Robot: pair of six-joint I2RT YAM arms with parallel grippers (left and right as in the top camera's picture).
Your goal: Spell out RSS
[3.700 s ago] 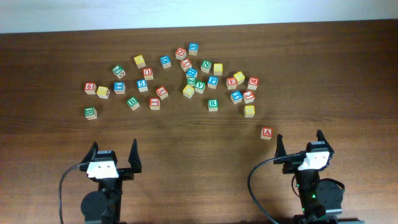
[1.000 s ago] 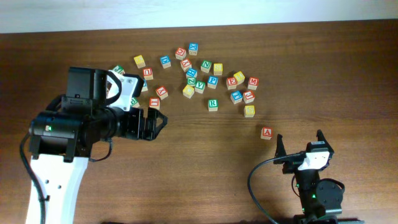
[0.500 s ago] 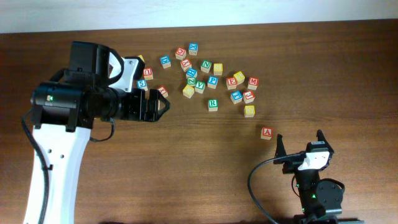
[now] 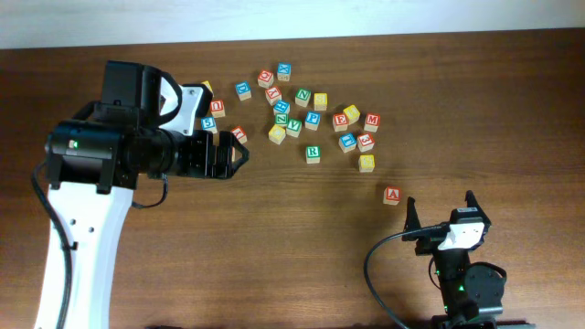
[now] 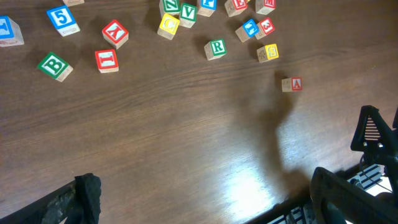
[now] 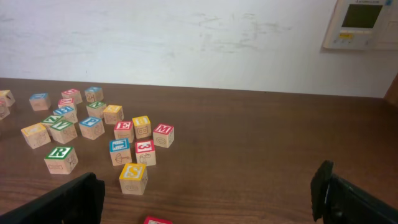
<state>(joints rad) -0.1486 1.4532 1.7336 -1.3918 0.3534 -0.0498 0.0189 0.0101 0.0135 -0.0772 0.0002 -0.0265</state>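
The green R cube (image 4: pixel 313 153) stands at the near edge of the cube cluster and also shows in the left wrist view (image 5: pixel 216 48) and the right wrist view (image 6: pixel 60 158). A yellow S cube (image 4: pixel 366 163) stands to its right, alone (image 5: pixel 268 52) (image 6: pixel 134 177). Other yellow cubes (image 4: pixel 277 133) (image 4: pixel 352 113) lie in the cluster; I cannot read their letters. My left gripper (image 4: pixel 236 157) (image 5: pixel 205 208) is open and empty, raised above the table left of the R cube. My right gripper (image 4: pixel 440 208) (image 6: pixel 205 205) is open and empty near the front edge.
A red A cube (image 4: pixel 392 195) (image 5: pixel 292 84) lies apart, just ahead of the right gripper. Many red, blue and green cubes crowd the cluster (image 4: pixel 302 105). A green B cube (image 5: pixel 55 65) and a red cube (image 5: pixel 107 60) lie below the left arm. Bare wood (image 4: pixel 302 238) spans the front.
The left arm has risen from its rest at the front and swung out over the left cubes, then shifted slightly farther back; it is still moving slowly. The right arm has not moved.
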